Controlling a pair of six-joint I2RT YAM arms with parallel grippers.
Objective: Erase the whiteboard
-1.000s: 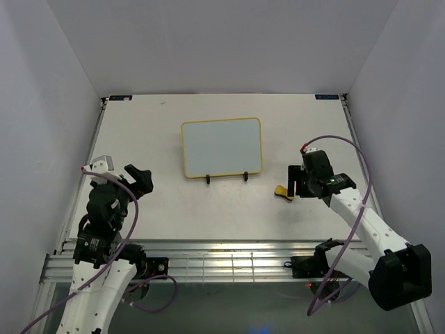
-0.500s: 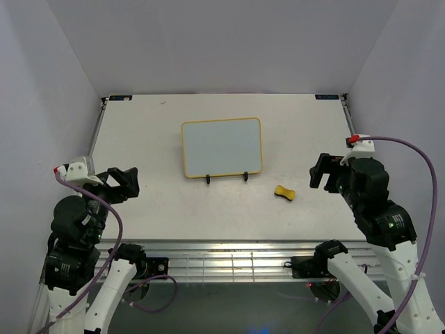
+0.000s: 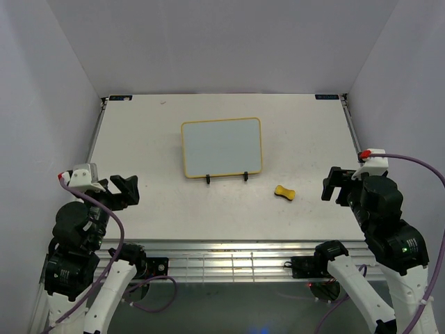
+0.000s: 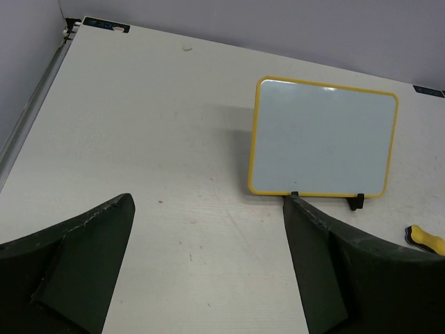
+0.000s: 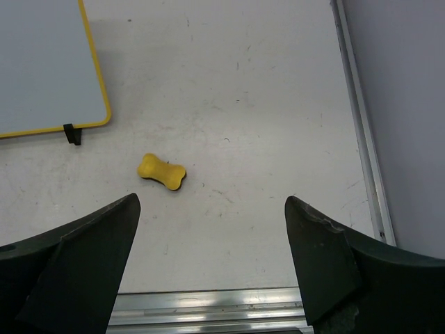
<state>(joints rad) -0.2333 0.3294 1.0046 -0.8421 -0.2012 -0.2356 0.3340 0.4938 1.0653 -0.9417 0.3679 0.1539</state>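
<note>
The whiteboard [image 3: 221, 147], white with a thin yellow frame and no marks showing, leans on a black wire easel at the table's middle. It also shows in the left wrist view [image 4: 323, 137] and partly in the right wrist view [image 5: 43, 67]. A yellow bone-shaped eraser [image 3: 284, 192] lies on the table right of the easel, also in the right wrist view [image 5: 161, 171]. My left gripper [image 3: 124, 189] is open and empty, raised at the near left. My right gripper [image 3: 334, 185] is open and empty, raised at the near right, apart from the eraser.
The easel's black feet [image 3: 226, 179] stand in front of the board. A metal rail [image 3: 222, 262] runs along the table's near edge. Grey walls close in the left, right and back sides.
Both arms have risen. The right gripper has moved away from the eraser, which now lies alone on the table. The board has not moved.
</note>
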